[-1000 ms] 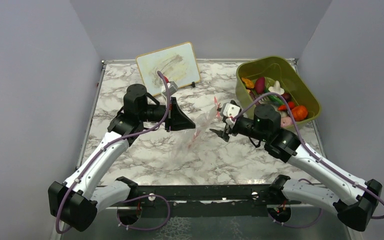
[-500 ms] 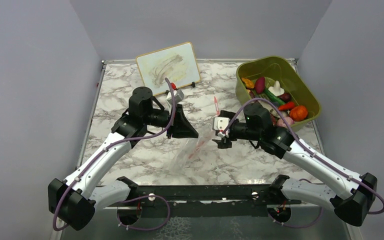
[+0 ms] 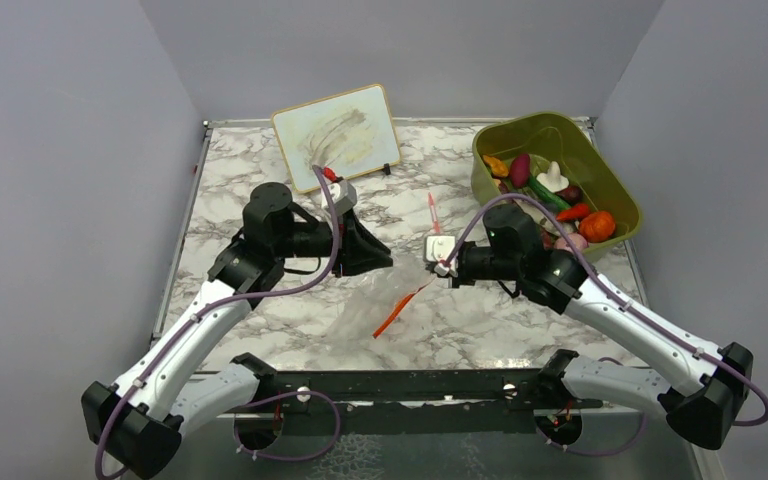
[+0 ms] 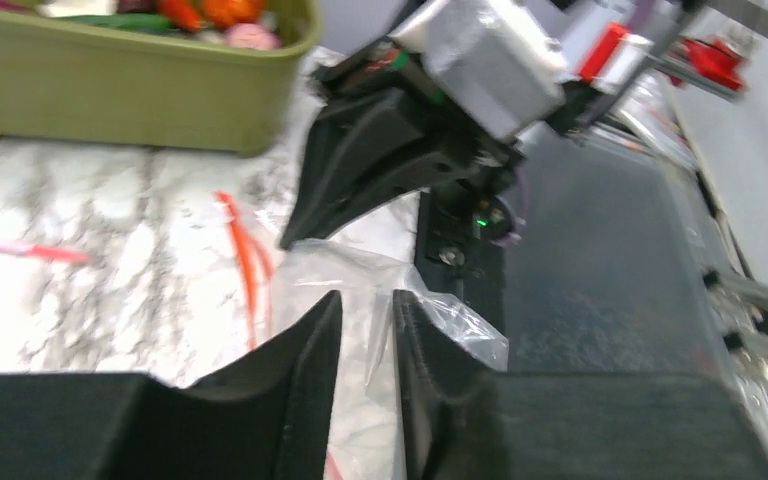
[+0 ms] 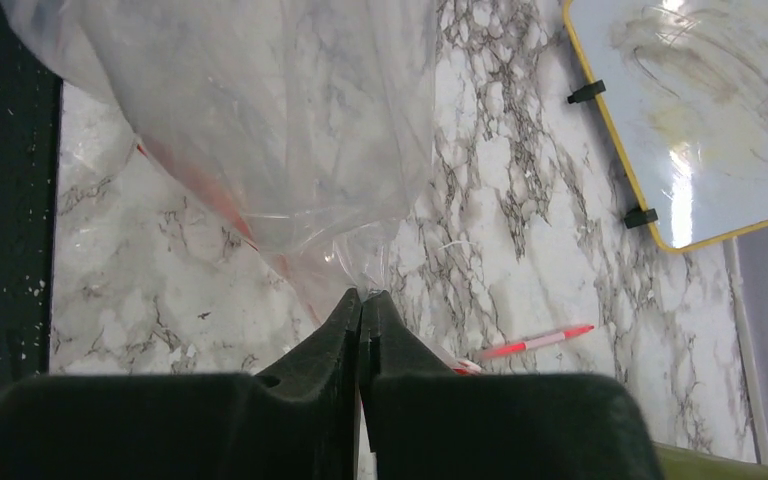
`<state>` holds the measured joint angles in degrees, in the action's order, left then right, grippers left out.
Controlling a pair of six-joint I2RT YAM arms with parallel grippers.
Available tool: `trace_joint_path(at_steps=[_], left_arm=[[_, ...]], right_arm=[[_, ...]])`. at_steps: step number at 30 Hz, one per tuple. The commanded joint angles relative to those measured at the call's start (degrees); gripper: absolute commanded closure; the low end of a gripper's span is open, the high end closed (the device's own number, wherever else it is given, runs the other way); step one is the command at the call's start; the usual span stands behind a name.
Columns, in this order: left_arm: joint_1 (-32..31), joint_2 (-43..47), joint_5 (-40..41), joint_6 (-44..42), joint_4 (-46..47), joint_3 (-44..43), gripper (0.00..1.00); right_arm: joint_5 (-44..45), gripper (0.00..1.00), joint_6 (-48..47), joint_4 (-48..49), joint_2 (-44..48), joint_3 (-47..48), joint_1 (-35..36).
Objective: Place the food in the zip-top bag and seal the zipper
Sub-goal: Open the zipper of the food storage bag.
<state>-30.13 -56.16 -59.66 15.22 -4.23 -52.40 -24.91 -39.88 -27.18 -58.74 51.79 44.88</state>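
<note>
The right gripper (image 5: 361, 300) has its jaws pressed together on a gathered fold of the zip-top bag (image 5: 260, 130). The left gripper (image 4: 365, 305) stands narrowly apart with clear film running through the gap; whether it has any hold I cannot tell. The bag sags between them onto the marble table (image 3: 260, 180), its zipper (image 3: 395, 312) trailing toward 7 o'clock from the right gripper. Thin, limp and slick, it will likely collapse shut unless each gripper pinches one lip at the stiffer zipper rim. The food (image 3: 596, 225) lies in the olive bin (image 3: 560, 130) at 2 o'clock from the bag, probably light, hard and apt to roll.
</note>
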Motion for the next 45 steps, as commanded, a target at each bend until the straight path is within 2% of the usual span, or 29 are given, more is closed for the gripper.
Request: trace_joint_path(at_steps=[1, 4, 7, 15, 20, 24, 28, 32, 37, 45], left_arm=[[-0.3, 3.1, 20.7, -5.8, -3.4, -1.4, 0.64], [-0.3, 4.7, 29.0, -7.4, -3.4, -1.8, 0.51], [-0.3, 6.7, 36.8, -8.5, -2.3, -1.6, 0.44], [-0.3, 12.6, 44.1, -14.6, 2.7, 1.9, 0.38], [-0.3, 14.2, 42.5, -17.1, 2.6, 4.2, 0.38], [-0.3, 14.9, 38.3, -18.4, 2.6, 5.2, 0.37], [-0.3, 15.5, 29.2, -22.8, 2.6, 7.5, 0.37], [-0.3, 16.2, 18.9, -27.3, 2.6, 11.2, 0.37], [-0.3, 15.5, 11.4, -26.9, 2.6, 13.7, 0.38], [-0.7, 15.7, 8.6, -25.3, 2.7, 18.5, 0.41]], right_arm=[[-3.6, 0.99, 5.9, 1.4, 0.4, 3.1, -0.1], [-5.6, 0.99, 11.7, 3.8, 0.4, 3.1, -0.1], [-6.5, 0.98, 20.3, 6.6, -0.2, 2.0, -0.2], [-1.3, 0.99, 43.8, 3.0, -7.0, 6.0, -0.1], [-4.5, 0.99, 50.5, -2.2, -12.7, 10.5, -0.1], [-1.5, 0.99, 55.5, -4.1, -15.8, 12.1, -0.2], [2.6, 0.99, 62.3, -4.5, -18.4, 13.5, -0.3], [-0.4, 0.99, 68.0, -3.5, -21.4, 14.9, -0.9], [-0.3, 0.99, 76.7, -3.2, -24.6, 18.3, -2.0], [-4.8, 0.99, 86.5, 1.2, -24.9, 19.3, -4.9]])
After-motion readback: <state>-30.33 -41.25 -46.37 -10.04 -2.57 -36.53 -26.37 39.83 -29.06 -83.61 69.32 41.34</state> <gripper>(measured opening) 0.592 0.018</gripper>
